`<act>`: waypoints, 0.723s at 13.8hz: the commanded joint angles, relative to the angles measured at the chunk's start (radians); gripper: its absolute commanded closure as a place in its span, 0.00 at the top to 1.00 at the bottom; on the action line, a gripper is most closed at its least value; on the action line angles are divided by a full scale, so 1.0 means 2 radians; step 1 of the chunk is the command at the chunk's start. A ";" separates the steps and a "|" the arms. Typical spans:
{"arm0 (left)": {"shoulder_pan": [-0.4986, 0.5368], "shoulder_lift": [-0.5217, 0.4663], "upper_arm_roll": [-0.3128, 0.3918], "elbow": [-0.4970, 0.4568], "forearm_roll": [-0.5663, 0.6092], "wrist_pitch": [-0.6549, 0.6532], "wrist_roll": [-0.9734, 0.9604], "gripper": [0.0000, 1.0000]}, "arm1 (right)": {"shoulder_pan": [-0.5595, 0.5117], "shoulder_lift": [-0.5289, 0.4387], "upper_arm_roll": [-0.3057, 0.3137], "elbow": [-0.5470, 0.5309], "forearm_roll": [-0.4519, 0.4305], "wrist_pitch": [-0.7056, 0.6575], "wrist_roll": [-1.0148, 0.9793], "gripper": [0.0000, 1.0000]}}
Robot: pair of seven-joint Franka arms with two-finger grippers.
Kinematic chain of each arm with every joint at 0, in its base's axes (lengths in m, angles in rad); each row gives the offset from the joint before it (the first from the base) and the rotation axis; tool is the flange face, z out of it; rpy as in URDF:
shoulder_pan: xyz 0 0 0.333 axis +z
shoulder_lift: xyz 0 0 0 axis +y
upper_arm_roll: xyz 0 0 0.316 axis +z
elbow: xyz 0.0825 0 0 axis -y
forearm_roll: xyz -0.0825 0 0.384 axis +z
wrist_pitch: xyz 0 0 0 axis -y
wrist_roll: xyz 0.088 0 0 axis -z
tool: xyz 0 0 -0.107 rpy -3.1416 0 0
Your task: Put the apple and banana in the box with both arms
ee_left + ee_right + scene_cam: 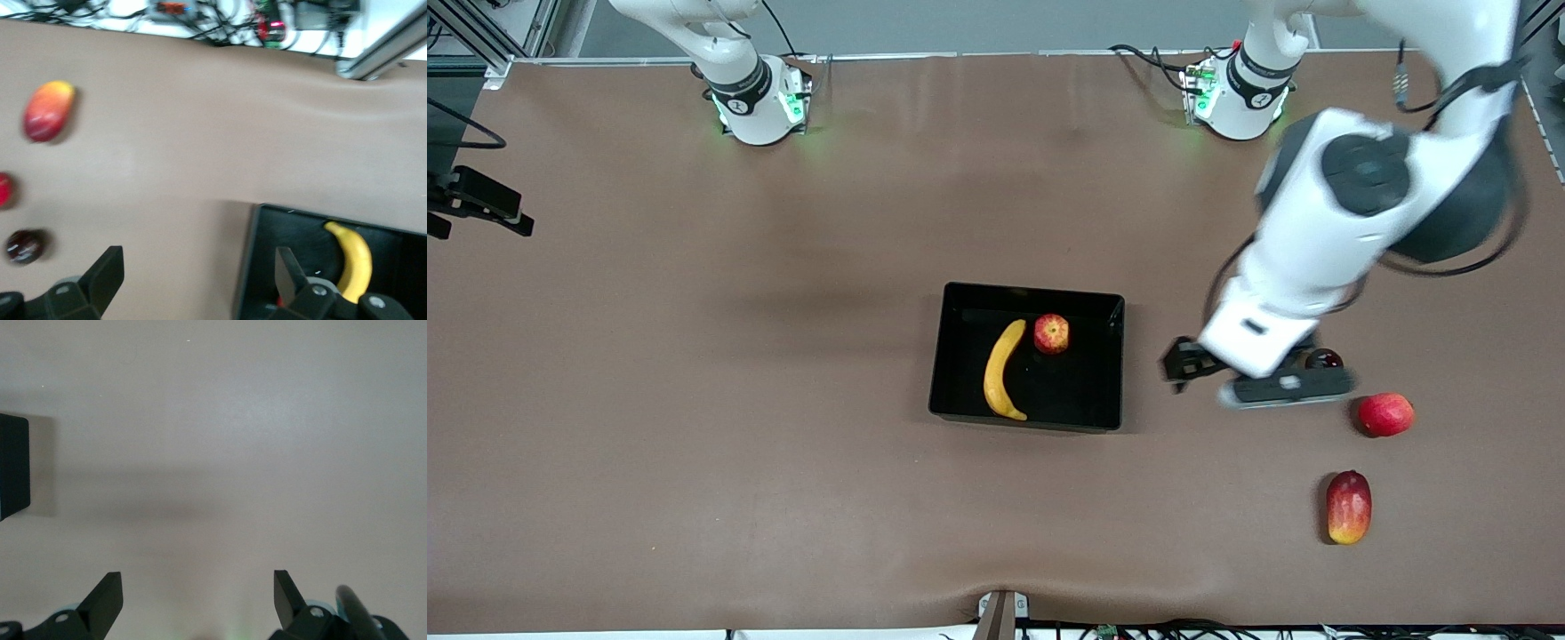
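In the shallow black plastic box we see the curved yellow banana and streaked red apple; both tasks look done, left end effector and right end effector wide, empty.

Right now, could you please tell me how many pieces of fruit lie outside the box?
3, all toward the left arm's end of the table: a mango nearest the camera, a red fruit farther back, and a dark plum partly hidden under the left gripper. Others may be hidden there.

A robotics lab: two white arms bolted to a brown-covered bench, green-lit bases, loose cables along its near edge.
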 commanded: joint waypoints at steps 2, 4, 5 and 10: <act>0.053 -0.074 -0.001 -0.019 -0.019 -0.074 0.066 1.00 | -0.007 -0.010 0.003 -0.007 0.007 0.001 0.007 1.00; 0.080 -0.096 -0.003 -0.019 -0.020 -0.116 0.123 1.00 | -0.007 -0.011 0.003 -0.007 0.007 0.001 0.007 1.00; 0.092 -0.107 -0.001 -0.020 -0.022 -0.129 0.150 1.00 | -0.006 -0.010 0.003 -0.006 0.007 0.001 0.007 1.00; 0.136 -0.156 0.018 -0.030 -0.076 -0.193 0.254 1.00 | -0.005 -0.010 0.003 -0.007 0.007 0.000 0.007 1.00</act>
